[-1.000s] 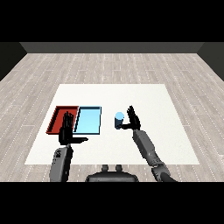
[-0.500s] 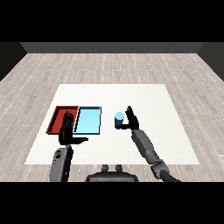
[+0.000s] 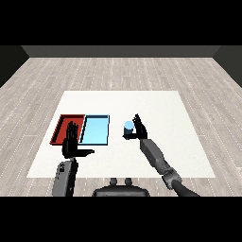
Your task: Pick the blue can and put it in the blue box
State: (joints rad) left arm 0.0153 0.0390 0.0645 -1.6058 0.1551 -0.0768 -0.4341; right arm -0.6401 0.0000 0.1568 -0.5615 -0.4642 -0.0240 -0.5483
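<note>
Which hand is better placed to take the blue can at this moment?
The right hand: it is right beside the blue can, fingers nearly around it. The left hand hovers open near the red tray, with the blue tray between it and the can.

1. The blue can [image 3: 128, 129] is a small light-blue cylinder standing upright on the white counter [image 3: 165, 108], to the right of both trays and apart from them.
2. The light blue tray [image 3: 96, 130] is a shallow rectangle with a darker blue rim, lying flat on the counter, its left edge against the red tray [image 3: 61, 127].
</note>
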